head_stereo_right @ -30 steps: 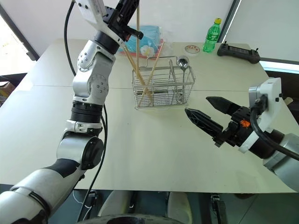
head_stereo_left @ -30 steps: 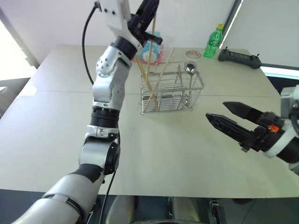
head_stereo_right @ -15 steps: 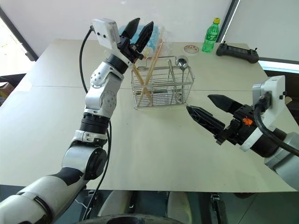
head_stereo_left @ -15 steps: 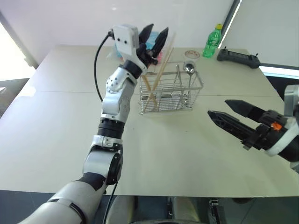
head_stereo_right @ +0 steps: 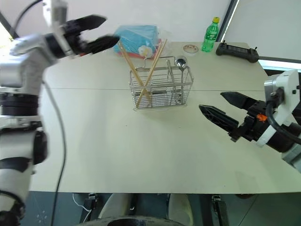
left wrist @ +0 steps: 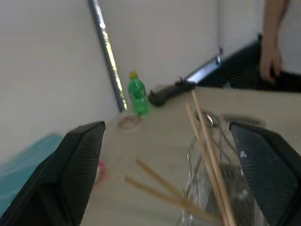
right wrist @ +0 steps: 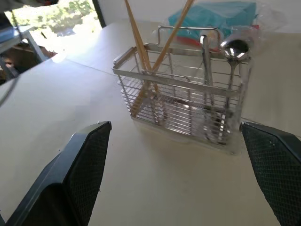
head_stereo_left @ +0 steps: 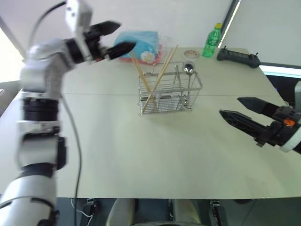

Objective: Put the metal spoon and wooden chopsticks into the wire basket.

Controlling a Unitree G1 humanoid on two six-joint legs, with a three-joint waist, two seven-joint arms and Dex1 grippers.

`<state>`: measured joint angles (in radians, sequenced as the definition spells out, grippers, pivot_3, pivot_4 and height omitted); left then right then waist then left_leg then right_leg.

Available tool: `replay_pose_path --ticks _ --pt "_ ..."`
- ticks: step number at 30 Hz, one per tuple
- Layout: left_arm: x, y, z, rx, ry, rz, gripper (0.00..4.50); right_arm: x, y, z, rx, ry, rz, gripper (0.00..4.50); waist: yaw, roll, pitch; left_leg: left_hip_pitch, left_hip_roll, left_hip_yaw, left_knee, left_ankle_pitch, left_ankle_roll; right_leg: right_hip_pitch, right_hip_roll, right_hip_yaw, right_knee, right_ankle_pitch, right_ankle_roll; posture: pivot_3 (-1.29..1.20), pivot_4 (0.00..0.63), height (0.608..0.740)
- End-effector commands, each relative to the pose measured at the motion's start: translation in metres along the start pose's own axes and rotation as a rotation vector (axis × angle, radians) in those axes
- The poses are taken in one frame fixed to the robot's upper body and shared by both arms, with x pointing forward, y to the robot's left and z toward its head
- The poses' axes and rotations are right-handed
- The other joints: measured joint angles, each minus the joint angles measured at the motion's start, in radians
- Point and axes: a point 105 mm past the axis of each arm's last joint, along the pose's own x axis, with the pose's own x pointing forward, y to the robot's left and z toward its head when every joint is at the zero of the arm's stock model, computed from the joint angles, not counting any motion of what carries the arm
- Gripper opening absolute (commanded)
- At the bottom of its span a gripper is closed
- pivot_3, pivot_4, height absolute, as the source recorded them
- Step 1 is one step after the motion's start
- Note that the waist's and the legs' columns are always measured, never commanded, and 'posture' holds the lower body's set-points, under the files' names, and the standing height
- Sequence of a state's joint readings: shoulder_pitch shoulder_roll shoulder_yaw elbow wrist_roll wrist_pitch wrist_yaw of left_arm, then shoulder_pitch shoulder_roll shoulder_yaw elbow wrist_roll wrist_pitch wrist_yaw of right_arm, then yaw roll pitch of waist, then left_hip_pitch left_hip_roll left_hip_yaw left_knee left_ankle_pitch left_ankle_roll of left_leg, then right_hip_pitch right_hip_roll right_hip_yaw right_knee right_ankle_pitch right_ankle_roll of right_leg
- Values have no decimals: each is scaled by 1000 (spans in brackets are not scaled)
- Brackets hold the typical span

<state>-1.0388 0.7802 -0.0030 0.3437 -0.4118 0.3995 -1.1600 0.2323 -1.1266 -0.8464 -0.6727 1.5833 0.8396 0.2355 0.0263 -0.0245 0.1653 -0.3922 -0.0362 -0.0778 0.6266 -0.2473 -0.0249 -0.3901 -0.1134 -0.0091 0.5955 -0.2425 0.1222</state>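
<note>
**Pale table in a white-walled room**

A broad beige table point(head_stereo_left: 141, 155) takes up most of the scene, a faint seam running across it left to right. White walls point(head_stereo_left: 188, 19) rise behind its far edge, with a slanted metal strip point(head_stereo_left: 229, 21) at the far right. Bright daylight enters at the far left. Dark floor point(head_stereo_right: 282, 207) shows below the table's near edge.

Near half of the table point(head_stereo_left: 141, 160) lay bare, basket point(head_stereo_left: 169, 96) stood mid-table with chopsticks point(head_stereo_left: 153, 77) leaning out above its rim, blue packet point(head_stereo_left: 138, 44) just behind it, bottle point(head_stereo_left: 211, 41) and black controller point(head_stereo_left: 237, 56) lined the far right edge, left side open.
</note>
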Motion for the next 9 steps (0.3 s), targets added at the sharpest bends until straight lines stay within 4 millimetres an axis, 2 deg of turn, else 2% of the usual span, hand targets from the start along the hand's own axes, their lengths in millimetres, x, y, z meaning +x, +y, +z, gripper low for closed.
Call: replay_pose_path --ticks 1,4,9 --pt "-20 -23 -22 88 185 -199 4452 -8 -10 10 -64 -5 -10 4500 6 1 0 0 1 0 0 0 0 0 0 0 0 0 0 0 150 720" --pt "-33 -30 -35 91 270 -251 4452 -7 -17 10 -64 -4 -9 4500 16 0 1 -1 3 -1 1 0 0 0 -3 0 -1 0 0 0 150 720" --pt "-32 -31 -35 103 264 -230 4452 -1 -21 3 -56 -2 4 4500 15 0 1 -3 4 -2 3 0 0 1 -6 0 -4 0 -1 0 150 720"
